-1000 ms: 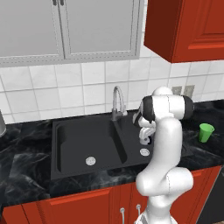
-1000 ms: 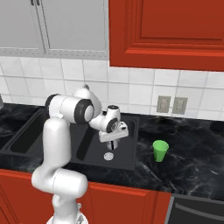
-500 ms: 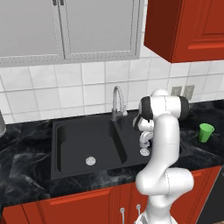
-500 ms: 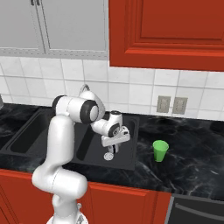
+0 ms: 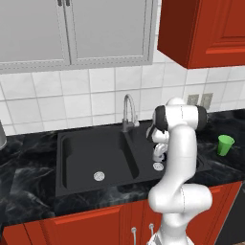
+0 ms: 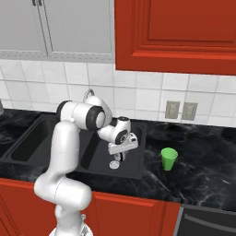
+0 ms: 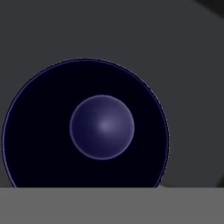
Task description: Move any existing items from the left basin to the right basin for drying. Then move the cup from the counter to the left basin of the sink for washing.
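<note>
Over the right basin (image 5: 184, 160), near its front edge by the drain, the gripper (image 6: 118, 156) hangs with the mug (image 7: 85, 124) directly beneath, mouth up toward the fingers — grip state unreadable — green cup (image 6: 168, 159) waiting on the worktop's right.

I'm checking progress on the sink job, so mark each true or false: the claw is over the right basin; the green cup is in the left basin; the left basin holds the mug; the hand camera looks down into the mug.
1. The claw is over the right basin. True.
2. The green cup is in the left basin. False: it stands on the counter, right of the sink.
3. The left basin holds the mug. False: only its drain shows there.
4. The hand view looks down into the mug's dark blue inside. True.
</note>
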